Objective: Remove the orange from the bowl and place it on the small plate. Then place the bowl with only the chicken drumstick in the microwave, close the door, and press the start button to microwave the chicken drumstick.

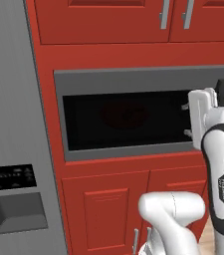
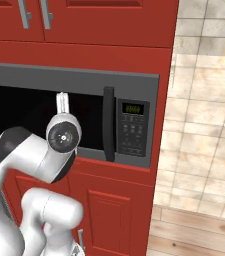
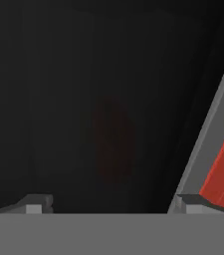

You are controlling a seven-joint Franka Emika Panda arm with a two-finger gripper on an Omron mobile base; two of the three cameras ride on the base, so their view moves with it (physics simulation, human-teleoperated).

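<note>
The gripper (image 3: 108, 209) is hovering just before the door (image 1: 126, 122) with its fingertips (image 3: 34, 206) standing apart and holding nothing. The door is sitting shut on the microwave (image 2: 134, 82), and behind its dark glass the bowl (image 1: 124, 113) is glowing faintly red.

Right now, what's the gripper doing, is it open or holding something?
Gripper: open, holding nothing, fingertips wide apart against the dark glass of the closed door.
</note>
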